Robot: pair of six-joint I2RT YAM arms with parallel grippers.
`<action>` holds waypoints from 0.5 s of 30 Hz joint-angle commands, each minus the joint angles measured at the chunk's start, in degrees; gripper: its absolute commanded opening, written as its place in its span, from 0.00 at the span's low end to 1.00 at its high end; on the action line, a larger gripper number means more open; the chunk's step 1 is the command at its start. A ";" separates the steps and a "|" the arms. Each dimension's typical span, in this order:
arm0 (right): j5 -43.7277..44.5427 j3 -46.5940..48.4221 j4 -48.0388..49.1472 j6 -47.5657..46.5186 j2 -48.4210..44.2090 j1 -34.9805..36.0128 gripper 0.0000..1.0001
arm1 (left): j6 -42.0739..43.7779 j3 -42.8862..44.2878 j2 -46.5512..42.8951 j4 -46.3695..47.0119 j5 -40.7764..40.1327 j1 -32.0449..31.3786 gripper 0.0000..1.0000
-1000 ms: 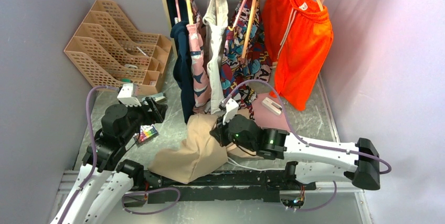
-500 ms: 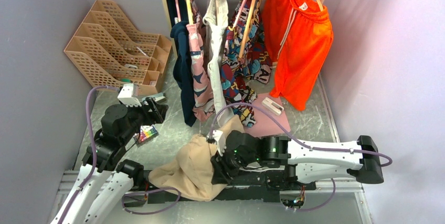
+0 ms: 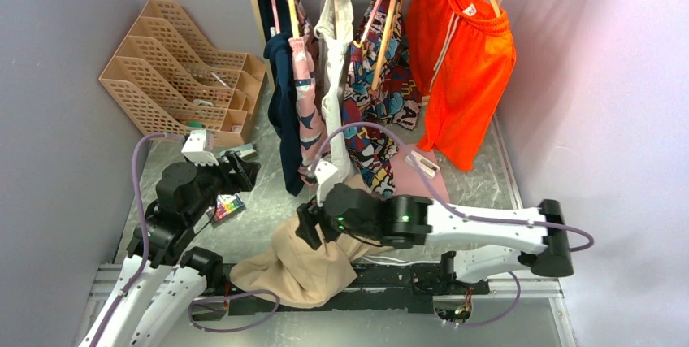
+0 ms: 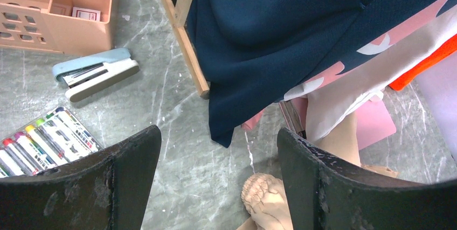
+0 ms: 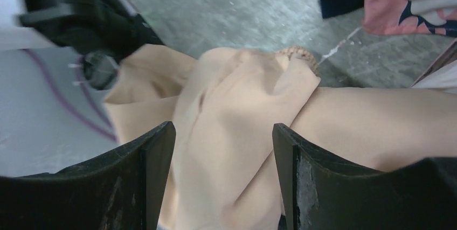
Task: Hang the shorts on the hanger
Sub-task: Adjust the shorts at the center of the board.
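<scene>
Between lilac walls (image 3: 57, 79), the grey marbled table (image 3: 479, 193) carries hanging clothes (image 3: 325, 54) at the back; the shorts (image 3: 305, 262) lie heaped at its near edge. Right gripper (image 5: 223, 133) — fingers spread just above them, gripping nothing. Left gripper (image 4: 218, 144) — wide apart, empty, near a stapler (image 4: 94, 71).

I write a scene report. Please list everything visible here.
beige shorts: one, beige, heaped near table edge
orange shorts: one, orange, far right
navy garment: one, navy, hanging leftmost
pink garment: one, pink patterned, beside navy
cream garment: one, cream, hanging centre
printed garment: one, multicolour, beside orange shorts
file organiser: one, peach, back left
stapler: one, blue-white, near organiser
marker pen set: one, multicolour, left side
pink sheet: one, pink, under clothes
left end effector: one, black, open above table
right end effector: one, black, open above beige shorts
</scene>
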 commanded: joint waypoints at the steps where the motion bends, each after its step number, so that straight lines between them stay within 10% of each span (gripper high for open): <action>1: 5.94 -1.48 3.36 1.35 6.45 0.11 0.71 | 0.67 -0.06 -0.76 1.47 0.83 -0.28 0.83; 6: 8.76 -1.43 2.83 3.90 12.42 0.10 0.68 | 0.67 -0.14 -1.34 1.56 0.95 -0.24 0.83; 11: 12.45 -0.33 5.03 1.35 9.50 0.09 0.03 | 0.76 -0.03 -1.37 1.60 1.33 -0.27 0.82; 15: 9.82 0.72 15.00 -9.05 -0.59 0.06 0.00 | 0.11 0.52 -3.12 0.48 -1.28 -0.23 0.82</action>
